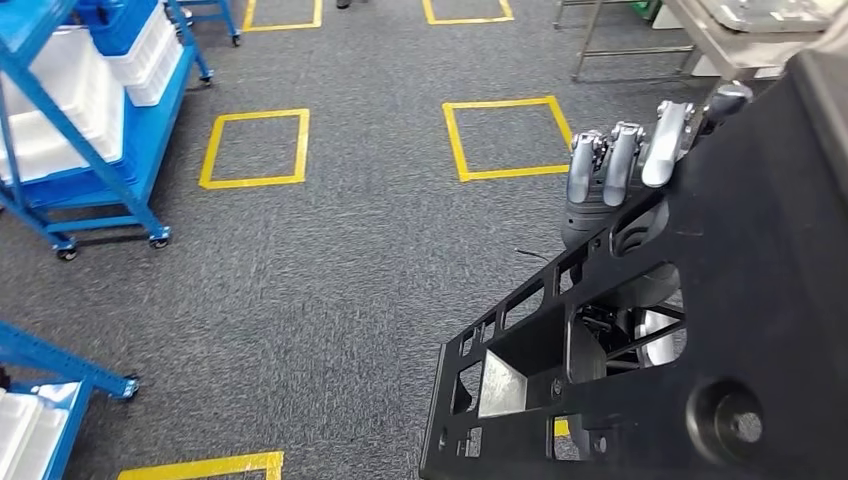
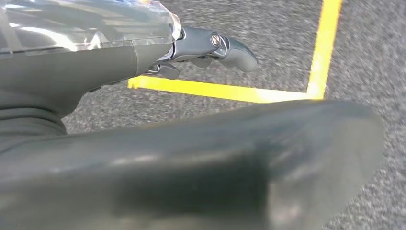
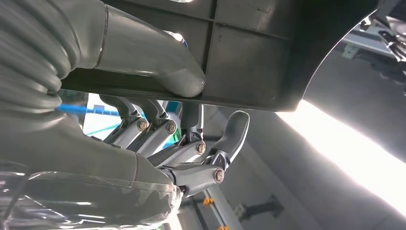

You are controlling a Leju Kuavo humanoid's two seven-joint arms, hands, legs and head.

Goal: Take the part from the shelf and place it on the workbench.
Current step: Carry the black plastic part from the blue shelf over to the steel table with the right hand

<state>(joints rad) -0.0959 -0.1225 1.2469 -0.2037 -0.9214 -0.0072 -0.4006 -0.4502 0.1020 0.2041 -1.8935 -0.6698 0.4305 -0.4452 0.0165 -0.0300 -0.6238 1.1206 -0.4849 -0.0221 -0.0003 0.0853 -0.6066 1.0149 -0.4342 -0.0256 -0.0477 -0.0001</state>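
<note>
Part, black and slotted, gripped by right hand.

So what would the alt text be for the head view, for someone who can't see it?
A large black part with cut-outs is carried low at the right, a robot hand curled over its top edge. Beyond lie grey carpet with yellow taped squares and blue wheeled shelves holding white bins.

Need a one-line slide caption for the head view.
Right hand carrying the large black part over grey carpet with yellow floor squares, blue shelf cart at left.
</note>
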